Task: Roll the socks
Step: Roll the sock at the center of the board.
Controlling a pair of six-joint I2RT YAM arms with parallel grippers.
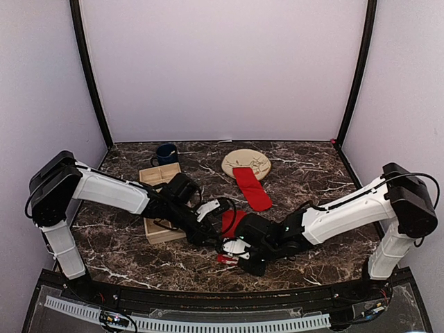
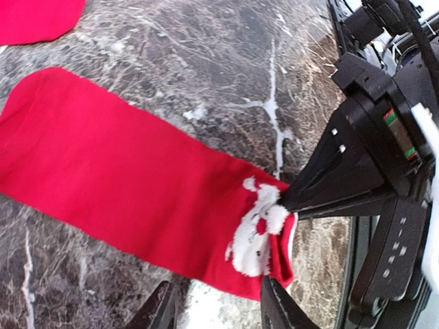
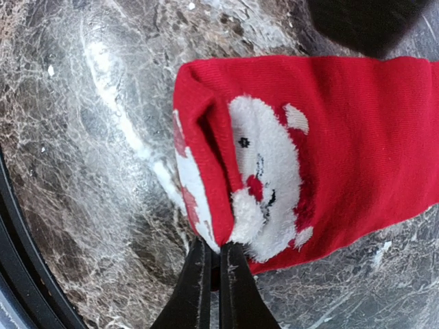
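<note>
One red sock point(image 1: 234, 220) lies flat on the marble table between the two arms; the left wrist view shows its length point(image 2: 116, 171) and the white Santa pattern point(image 2: 260, 229) at its cuff. My right gripper point(image 3: 214, 264) is shut on the folded cuff edge of this sock point(image 3: 357, 137), low near the table's front point(image 1: 230, 255). My left gripper point(image 2: 219, 312) is open just beside the sock's long edge near the cuff, its right finger point(image 2: 281, 308) against the fabric. The second red sock point(image 1: 251, 187) lies further back, its far end on the beige plate point(image 1: 258, 158).
A wooden box point(image 1: 161, 201) sits under the left arm, with a dark blue mug point(image 1: 166, 153) behind it. The table's black front rail point(image 1: 208, 295) runs close in front of the right gripper. The two grippers are nearly touching.
</note>
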